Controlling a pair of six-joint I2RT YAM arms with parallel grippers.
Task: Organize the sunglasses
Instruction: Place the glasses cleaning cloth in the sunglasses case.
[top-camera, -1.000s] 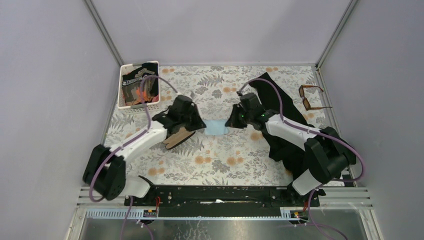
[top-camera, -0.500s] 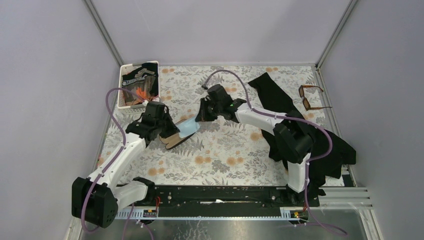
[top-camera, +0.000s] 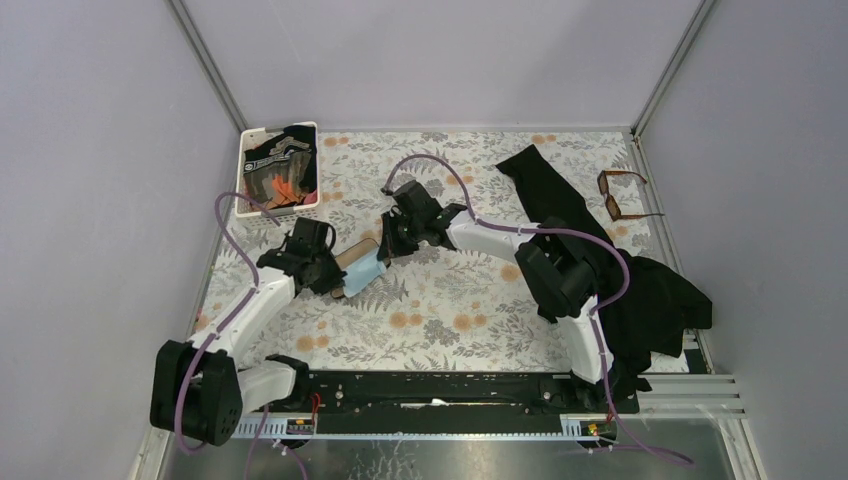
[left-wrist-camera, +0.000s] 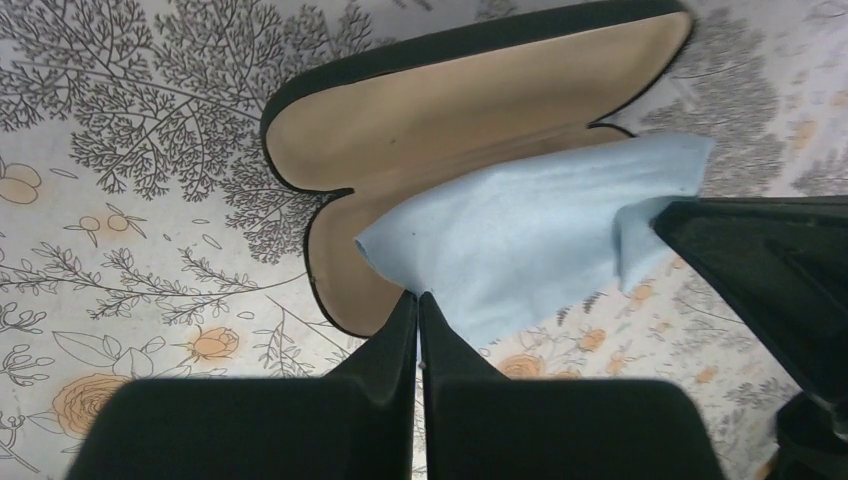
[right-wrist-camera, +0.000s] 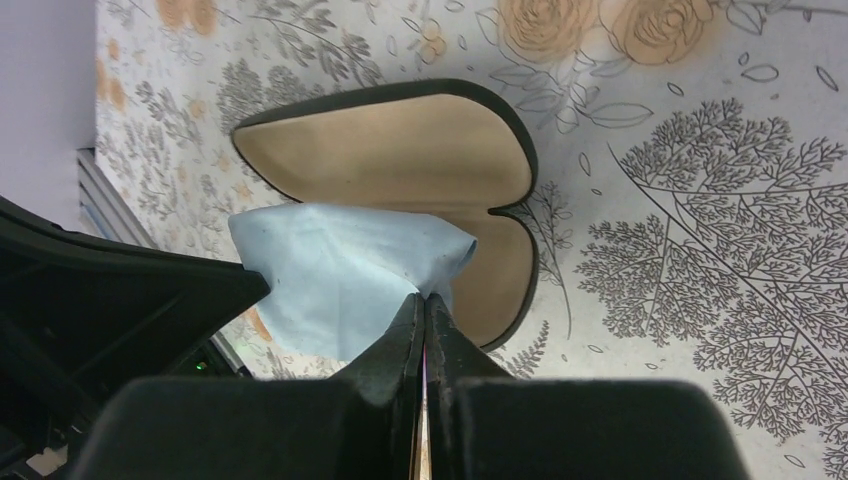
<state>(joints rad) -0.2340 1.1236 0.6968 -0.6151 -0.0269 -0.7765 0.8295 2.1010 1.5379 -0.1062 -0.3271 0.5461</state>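
Well behind and to the left of the open glasses case, a white basket holds dark folded things with orange marks. Just left of the case, the left gripper has its fingers pressed tight together, pinching one edge of a light-blue cloth. The case lies spread flat on the flowered table, with its tan lining up and a black rim around it. The cloth covers part of one half of the case and reaches past its rim, while the other half is bare. Just right of the case, the right gripper is clamped the same way on the cloth's opposite edge, so the cloth hangs between the two grippers. Farther right of the case, a black garment sprawls across the table. The sunglasses, brown-framed with dark lenses, lie well apart from the case, beyond the garment by the table's right edge. Neither gripper touches them.
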